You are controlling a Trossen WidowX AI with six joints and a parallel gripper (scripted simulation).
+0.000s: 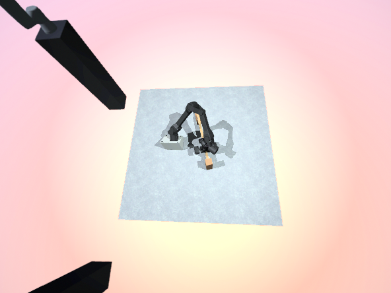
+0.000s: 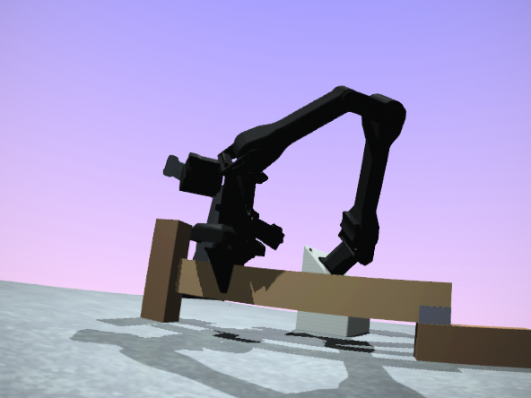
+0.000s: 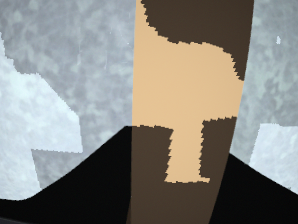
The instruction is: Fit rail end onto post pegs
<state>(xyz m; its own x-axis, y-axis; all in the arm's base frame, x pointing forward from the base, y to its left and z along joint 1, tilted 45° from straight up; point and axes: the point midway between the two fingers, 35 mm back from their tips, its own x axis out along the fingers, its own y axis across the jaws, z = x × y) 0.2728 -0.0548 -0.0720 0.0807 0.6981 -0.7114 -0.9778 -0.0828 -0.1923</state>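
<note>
The long wooden rail [image 1: 201, 129] [image 2: 350, 293] [image 3: 185, 90] looks about level. Its near end meets the wooden post [image 1: 209, 163] [image 2: 161, 269] with no gap that I can see in the exterior view. Neither peg shows, and the holes are hidden. The rail's far end sits in the grey bracket [image 2: 434, 315] on the low footboard block [image 2: 475, 346]. My gripper [image 2: 224, 287] [image 3: 157, 137] is shut on the rail a little short of the post, pointing down, with one finger on each side of it.
The arm's pale base block [image 1: 172, 143] [image 2: 332, 324] stands beside the rail. The arm arches above the rail, and its wrist parts hang close to the top of the post. Shadows of the arm cross the floor and the rail's top.
</note>
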